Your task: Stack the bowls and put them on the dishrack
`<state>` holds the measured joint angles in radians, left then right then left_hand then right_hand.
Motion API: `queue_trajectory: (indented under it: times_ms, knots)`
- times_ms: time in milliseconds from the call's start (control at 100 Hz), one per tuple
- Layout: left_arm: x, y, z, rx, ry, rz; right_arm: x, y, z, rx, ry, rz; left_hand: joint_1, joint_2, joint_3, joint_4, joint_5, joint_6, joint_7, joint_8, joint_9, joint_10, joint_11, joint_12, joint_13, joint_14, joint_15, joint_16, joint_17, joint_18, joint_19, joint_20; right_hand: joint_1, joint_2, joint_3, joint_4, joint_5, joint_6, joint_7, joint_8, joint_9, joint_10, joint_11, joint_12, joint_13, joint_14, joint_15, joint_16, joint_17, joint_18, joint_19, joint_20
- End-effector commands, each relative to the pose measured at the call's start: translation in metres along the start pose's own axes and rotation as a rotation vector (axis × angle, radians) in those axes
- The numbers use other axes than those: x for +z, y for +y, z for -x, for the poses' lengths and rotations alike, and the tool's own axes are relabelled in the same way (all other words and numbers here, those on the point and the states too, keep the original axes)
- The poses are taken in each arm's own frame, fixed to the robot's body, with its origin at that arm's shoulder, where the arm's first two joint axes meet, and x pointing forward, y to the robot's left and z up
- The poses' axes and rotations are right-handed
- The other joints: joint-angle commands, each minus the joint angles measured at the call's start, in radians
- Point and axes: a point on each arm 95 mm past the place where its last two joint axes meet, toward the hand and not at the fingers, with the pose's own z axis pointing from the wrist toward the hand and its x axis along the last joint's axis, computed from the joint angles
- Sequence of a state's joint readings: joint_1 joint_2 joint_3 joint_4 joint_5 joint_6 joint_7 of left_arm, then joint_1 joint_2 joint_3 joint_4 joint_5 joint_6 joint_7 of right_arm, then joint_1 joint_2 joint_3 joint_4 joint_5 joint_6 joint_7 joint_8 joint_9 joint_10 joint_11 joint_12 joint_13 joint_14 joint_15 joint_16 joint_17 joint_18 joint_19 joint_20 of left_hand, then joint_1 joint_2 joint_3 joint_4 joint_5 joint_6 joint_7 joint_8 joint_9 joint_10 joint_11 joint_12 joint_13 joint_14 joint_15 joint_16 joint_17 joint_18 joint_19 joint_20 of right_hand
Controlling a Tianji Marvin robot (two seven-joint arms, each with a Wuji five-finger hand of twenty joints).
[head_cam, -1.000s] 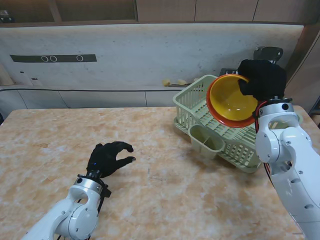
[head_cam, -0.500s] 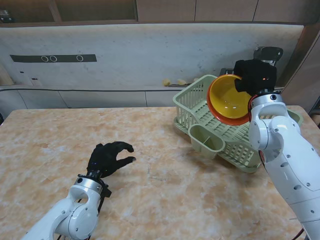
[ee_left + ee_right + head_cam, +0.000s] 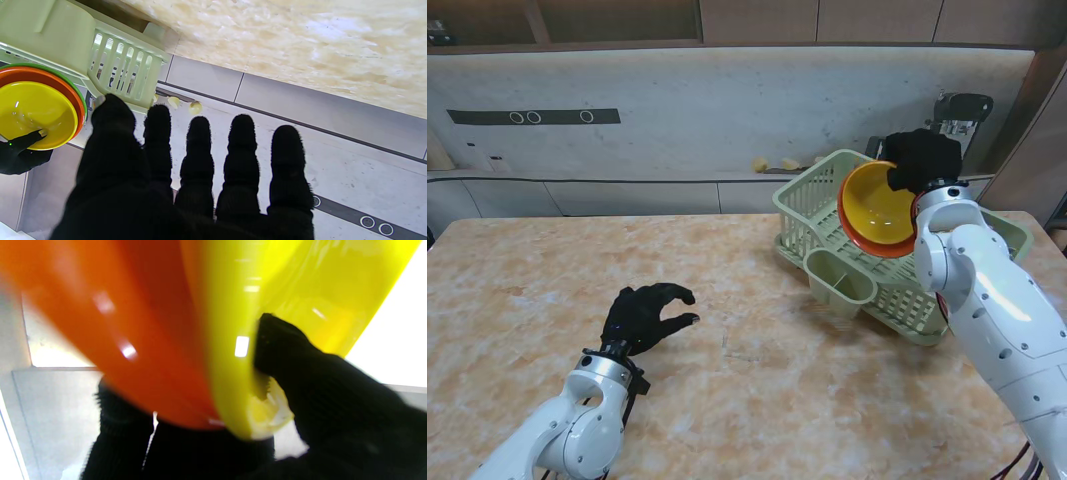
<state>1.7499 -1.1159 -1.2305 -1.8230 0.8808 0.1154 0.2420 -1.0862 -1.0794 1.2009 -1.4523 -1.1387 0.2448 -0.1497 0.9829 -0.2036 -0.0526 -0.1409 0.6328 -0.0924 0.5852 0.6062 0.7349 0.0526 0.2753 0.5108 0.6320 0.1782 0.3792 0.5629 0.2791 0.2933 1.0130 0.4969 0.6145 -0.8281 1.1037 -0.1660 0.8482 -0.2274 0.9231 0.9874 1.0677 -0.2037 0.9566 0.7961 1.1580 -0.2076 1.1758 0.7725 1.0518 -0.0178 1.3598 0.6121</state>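
The right hand point(image 3: 921, 158) has a pinch grip on the rim of the nested plastic bowls point(image 3: 877, 210), yellow inside orange with a green edge behind, tipped on edge over the pale green slatted plastic dishrack point(image 3: 812, 210). The left hand point(image 3: 640, 315) is held above the marbled beige table point(image 3: 757, 390), fingers loosely spread, holding nothing.

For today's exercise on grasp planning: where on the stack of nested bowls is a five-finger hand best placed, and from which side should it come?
Grip the rim. The stack of bowls is thin-walled and open, so the right hand pinches it with a thumb inside the yellow bowl and fingers behind the orange bowl. It comes from the edge farthest from the dishrack, probably leaving the other edge free to lower in.
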Motion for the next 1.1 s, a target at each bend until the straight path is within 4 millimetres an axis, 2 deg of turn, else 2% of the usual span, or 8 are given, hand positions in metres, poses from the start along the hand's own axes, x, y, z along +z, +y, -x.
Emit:
queue_trajectory:
  times_ms: [0, 510, 1090]
  knots:
    - [-0.001, 0.002, -0.001, -0.005, 0.004, 0.016, 0.002, -0.002, -0.002, 0.003, -0.004, -0.013, 0.038, 0.02, -0.01, 0.028, 0.018, -0.011, 0.013, 0.024, 0.02, 0.001, -0.002, 0.0, 0.014, 0.009, -0.004, 0.001, -0.009, 0.019, 0.004, 0.012, 0.248, 0.321, 0.205, 0.111, 0.185, -0.281, 0.269, 0.0, -0.033, -0.136, -0.019, -0.021, -0.008, -0.088, -0.037, -0.025, -0.001, -0.02, -0.008, 0.014]
    - [-0.001, 0.002, -0.002, -0.004, 0.005, 0.013, 0.005, -0.035, -0.005, 0.018, -0.044, -0.115, 0.036, 0.022, -0.011, 0.028, 0.018, -0.009, 0.013, 0.024, 0.02, 0.0, -0.002, 0.0, 0.014, 0.008, -0.004, 0.001, -0.009, 0.018, 0.004, 0.012, 0.25, 0.32, 0.193, 0.094, 0.176, -0.262, 0.225, -0.066, -0.04, -0.114, -0.039, -0.071, -0.016, -0.079, -0.076, -0.053, 0.0, -0.018, -0.041, -0.022]
    - [-0.002, 0.001, -0.002, -0.003, 0.003, 0.008, 0.003, -0.058, -0.012, 0.015, -0.1, -0.241, 0.038, 0.022, -0.01, 0.028, 0.018, -0.008, 0.012, 0.024, 0.021, 0.0, -0.002, 0.0, 0.013, 0.008, -0.004, 0.001, -0.009, 0.019, 0.004, 0.012, 0.248, 0.308, 0.179, 0.086, 0.169, -0.232, 0.16, -0.135, -0.037, -0.071, -0.075, -0.121, 0.003, -0.069, -0.108, -0.078, 0.019, -0.031, -0.012, -0.063]
